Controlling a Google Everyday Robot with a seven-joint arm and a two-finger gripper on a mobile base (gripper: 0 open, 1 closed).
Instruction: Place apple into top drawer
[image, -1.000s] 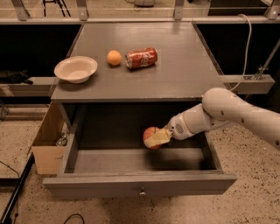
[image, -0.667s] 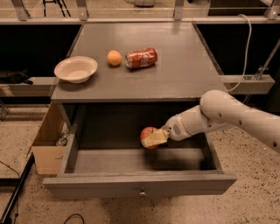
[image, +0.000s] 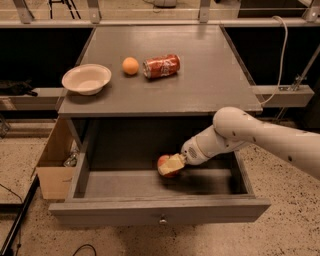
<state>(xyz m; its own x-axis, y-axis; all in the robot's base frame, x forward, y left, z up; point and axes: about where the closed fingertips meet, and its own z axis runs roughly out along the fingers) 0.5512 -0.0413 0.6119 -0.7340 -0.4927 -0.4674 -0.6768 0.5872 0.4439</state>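
Observation:
The top drawer (image: 160, 212) is pulled out below the grey table top, its flat front panel with a small knob facing me. The red apple (image: 164, 162) is inside the drawer, near the middle, at the drawer floor. My gripper (image: 171, 165) comes in from the right on a white arm and is shut on the apple, its pale fingers (image: 174, 164) covering the apple's right side.
On the table top (image: 210, 85) lie a white bowl (image: 86, 78) at left, a small orange fruit (image: 130, 65) and a red soda can (image: 161, 66) on its side. An open cardboard box (image: 52, 165) stands on the floor left of the drawer.
My gripper has carried the apple a little to the left and slightly lower inside the drawer. The things on the table top have not moved.

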